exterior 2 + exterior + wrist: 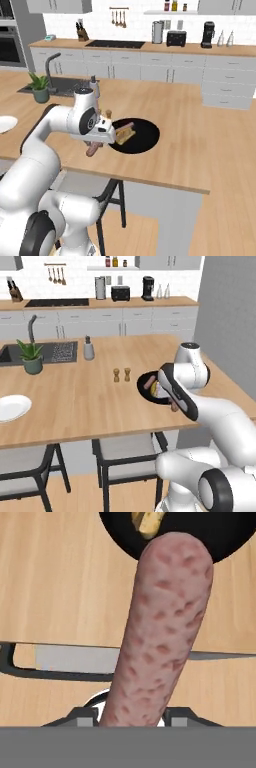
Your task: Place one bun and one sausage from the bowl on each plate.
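Observation:
The black bowl (142,136) sits near the counter's front edge, holding a yellow bun (125,135) and a sausage (124,126). My gripper (95,143) hangs just left of the bowl, over the counter edge, shut on another pink sausage (160,627). In the hand view this sausage runs up from between the fingers (82,714) toward the bowl's rim (227,534). Its lower end pokes out under my arm (173,406). One white plate (12,406) lies far to the left on the counter. The other plate is out of view.
Two small shakers (122,374) stand left of the bowl. A potted plant (31,356), a soap dispenser (88,348) and a sink (10,353) sit at the back left. Chairs (127,448) stand under the counter's front edge.

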Controlling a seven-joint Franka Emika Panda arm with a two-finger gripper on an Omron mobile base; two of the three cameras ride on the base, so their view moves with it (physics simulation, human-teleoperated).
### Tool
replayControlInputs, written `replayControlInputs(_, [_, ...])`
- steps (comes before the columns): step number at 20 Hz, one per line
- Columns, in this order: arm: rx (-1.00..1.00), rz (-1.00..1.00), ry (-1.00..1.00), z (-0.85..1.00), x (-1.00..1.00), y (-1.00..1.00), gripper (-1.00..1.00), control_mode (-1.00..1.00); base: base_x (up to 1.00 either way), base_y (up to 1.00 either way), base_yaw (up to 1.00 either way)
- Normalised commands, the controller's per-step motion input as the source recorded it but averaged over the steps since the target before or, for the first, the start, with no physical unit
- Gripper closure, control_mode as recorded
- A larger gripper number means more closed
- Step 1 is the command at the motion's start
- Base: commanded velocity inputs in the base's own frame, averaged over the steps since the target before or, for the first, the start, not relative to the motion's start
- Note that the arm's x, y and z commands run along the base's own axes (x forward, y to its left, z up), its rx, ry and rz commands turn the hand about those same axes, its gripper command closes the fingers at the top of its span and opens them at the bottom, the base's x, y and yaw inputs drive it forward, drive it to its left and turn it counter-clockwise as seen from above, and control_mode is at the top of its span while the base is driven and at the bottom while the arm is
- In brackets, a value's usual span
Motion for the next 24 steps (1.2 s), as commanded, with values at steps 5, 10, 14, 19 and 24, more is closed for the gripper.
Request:
replayControlInputs(5, [0.0,0.0,0.0,0.0,0.0,0.0,1.0,1.0,-0.57,1.0,-0.02])
replayControlInputs(10, [0.0,0.0,0.0,0.0,0.0,0.0,1.0,1.0,0.02,1.0,-0.1])
replayControlInputs(14, [0.0,0.0,0.0,0.0,0.0,0.0,1.0,1.0,0.22,1.0,-0.08])
replayControlInputs(19, [0.0,0.0,0.0,0.0,0.0,0.0,1.0,1.0,0.14,1.0,-0.01])
replayControlInputs(24, [0.0,0.0,0.0,0.0,0.0,0.0,1.0,1.0,0.38,1.0,0.0])
